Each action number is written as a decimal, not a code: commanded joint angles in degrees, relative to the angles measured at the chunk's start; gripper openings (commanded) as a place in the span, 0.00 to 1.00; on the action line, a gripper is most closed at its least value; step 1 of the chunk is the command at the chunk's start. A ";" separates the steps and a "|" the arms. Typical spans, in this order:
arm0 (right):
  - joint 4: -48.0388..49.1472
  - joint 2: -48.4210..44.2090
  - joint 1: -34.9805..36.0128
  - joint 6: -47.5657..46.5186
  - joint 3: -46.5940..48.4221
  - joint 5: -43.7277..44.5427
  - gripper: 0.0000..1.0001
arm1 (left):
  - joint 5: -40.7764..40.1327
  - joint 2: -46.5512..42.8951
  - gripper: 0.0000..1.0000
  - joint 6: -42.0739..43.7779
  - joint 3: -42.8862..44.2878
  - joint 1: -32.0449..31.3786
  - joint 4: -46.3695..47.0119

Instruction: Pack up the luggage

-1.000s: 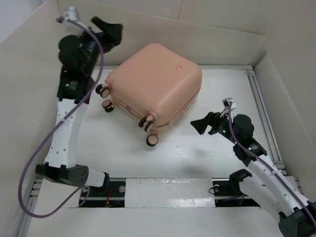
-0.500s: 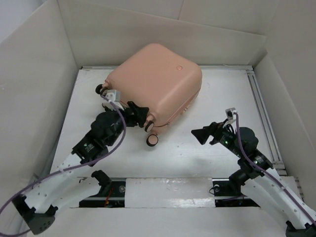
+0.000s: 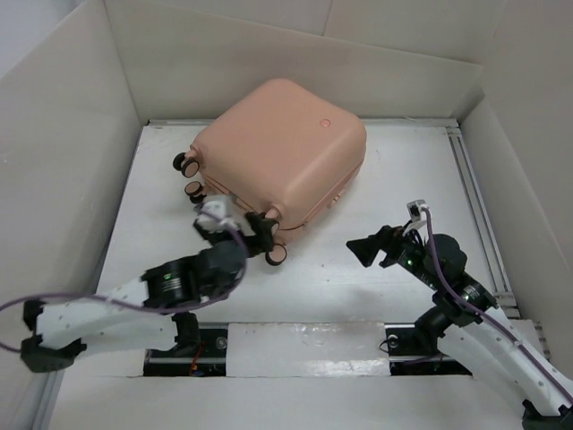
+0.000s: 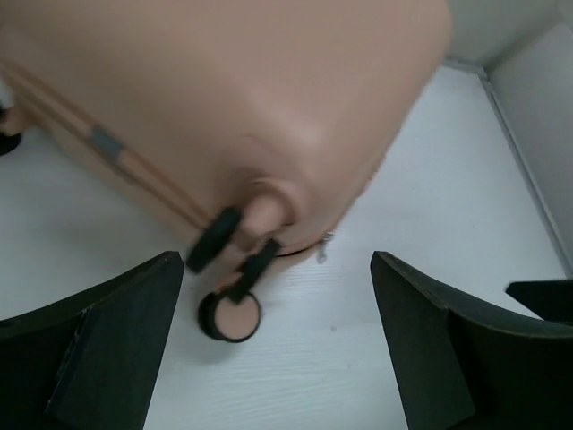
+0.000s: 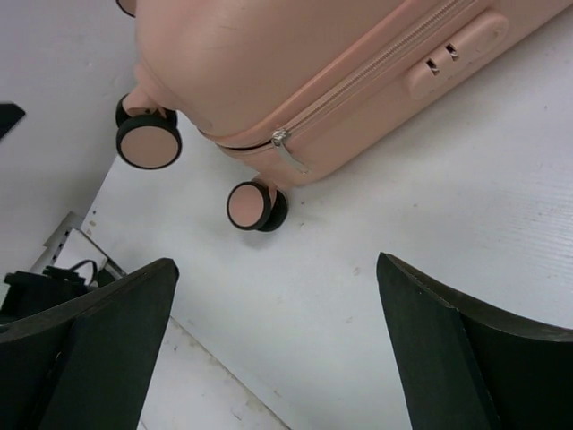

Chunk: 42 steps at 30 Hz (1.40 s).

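Lying closed on the table [image 3: 407, 161], the luggage [image 3: 282, 152] has the left gripper [image 3: 260, 229] spread empty around a wheel [image 4: 231, 316], seemingly untouched; the right gripper [image 3: 365, 244] gapes, holding nothing.

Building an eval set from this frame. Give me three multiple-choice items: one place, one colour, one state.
1. Where is the left end effector? A. at the wheeled corner of the luggage; B. above its top shell; C. against the back wall.
2. What colour is the luggage shell? A. blue; B. peach-pink; C. black.
3. How does the luggage lie? A. open, lining up; B. upright on its wheels; C. shut, flat on its broad side.
Key: 1 A, a wheel shows just ahead of its open fingers in the left wrist view; 2 B, the same in every view; 3 C, the zip pull hangs on a closed seam and the wheels point sideways.
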 commanded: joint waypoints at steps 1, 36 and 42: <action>3.15 -1.25 1.27 1.02 -1.08 -0.61 0.98 | 2.34 -15.09 0.83 -6.84 -11.39 2.14 1.36; 20.98 15.70 12.16 2.78 -5.14 -1.05 0.85 | 24.31 1.40 0.98 8.78 -9.12 24.81 14.71; 23.19 19.92 13.39 2.78 -4.09 -1.50 0.85 | 24.31 4.91 0.89 8.78 -7.80 24.81 12.60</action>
